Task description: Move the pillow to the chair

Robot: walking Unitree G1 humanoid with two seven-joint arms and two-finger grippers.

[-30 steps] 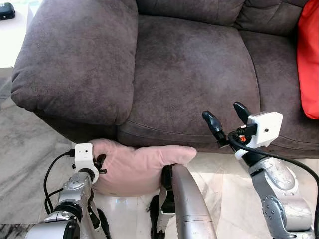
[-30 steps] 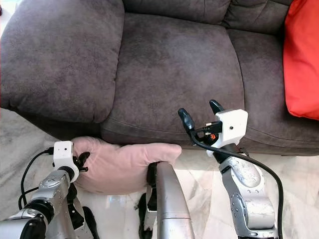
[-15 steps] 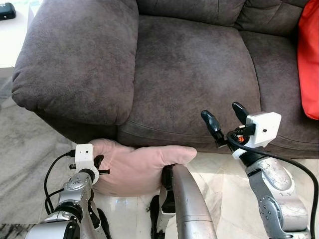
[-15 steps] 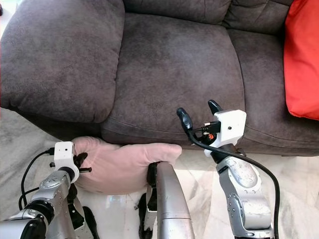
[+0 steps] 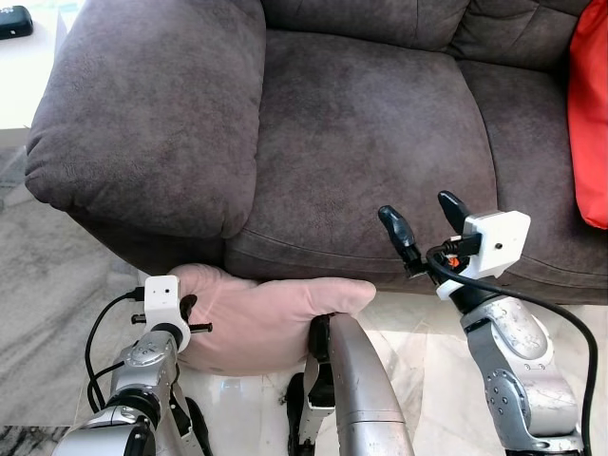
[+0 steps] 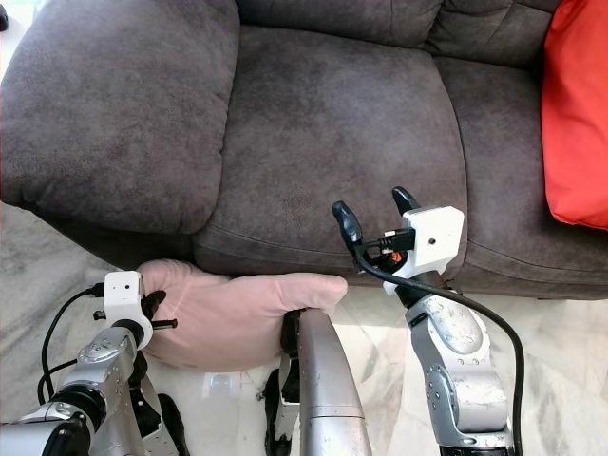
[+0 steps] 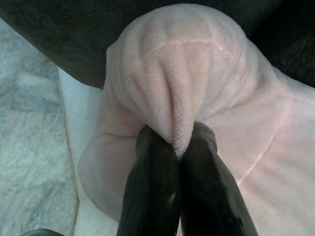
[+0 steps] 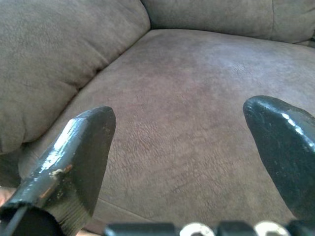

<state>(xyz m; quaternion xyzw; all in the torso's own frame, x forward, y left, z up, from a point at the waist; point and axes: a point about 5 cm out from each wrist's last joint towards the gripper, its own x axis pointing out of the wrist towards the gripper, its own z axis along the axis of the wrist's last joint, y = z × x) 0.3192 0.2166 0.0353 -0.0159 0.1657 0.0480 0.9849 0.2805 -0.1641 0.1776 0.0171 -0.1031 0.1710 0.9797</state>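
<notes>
A pale pink pillow point(image 5: 261, 318) lies low in front of the dark grey-brown sofa chair point(image 5: 361, 133), under the edge of its seat. My left gripper point(image 5: 187, 312) is shut on a pinched fold at the pillow's left end; the left wrist view has that fold point(image 7: 179, 123) squeezed between the two black fingers point(image 7: 152, 191). Over the front edge of the seat cushion my right gripper point(image 5: 423, 223) is held open with nothing in it. In the right wrist view its fingers point(image 8: 74, 152) stand wide apart above the seat cushion point(image 8: 197, 123).
The chair's broad left armrest point(image 5: 142, 114) bulges out above the pillow. A red cushion point(image 5: 589, 114) rests on the sofa at the far right. My silver leg point(image 5: 356, 389) stands just below the pillow. Pale marble floor point(image 5: 47, 275) lies around.
My right gripper has barely moved over the seat's front edge. The left gripper still holds the pillow in the same place.
</notes>
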